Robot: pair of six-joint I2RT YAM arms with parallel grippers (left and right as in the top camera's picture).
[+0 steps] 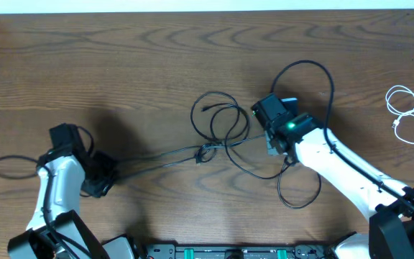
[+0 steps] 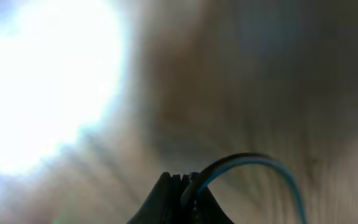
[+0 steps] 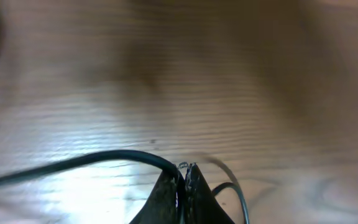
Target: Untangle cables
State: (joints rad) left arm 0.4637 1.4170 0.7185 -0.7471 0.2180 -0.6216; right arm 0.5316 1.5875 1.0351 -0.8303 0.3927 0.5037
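Left gripper [image 2: 182,180] clamped shut on a black strand; right gripper [image 3: 184,169] likewise shut on one; black cables [image 1: 157,159] stretch left-right across mid-worktop between both; knot [image 1: 205,152] nearer the right arm; white cable [image 1: 406,115] lies apart, right edge.

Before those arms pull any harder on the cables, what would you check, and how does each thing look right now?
1. The left gripper has a firm hold: ok, it is shut on a black cable.
2. The right gripper has a firm hold: ok, it is also shut on black cable.
3. The knot between the two arms is undone: not ok, it is tangled.
4. The white cable lies apart from the black ones: ok, it is off to the side.
5. Both grippers hold the same cable: cannot tell.
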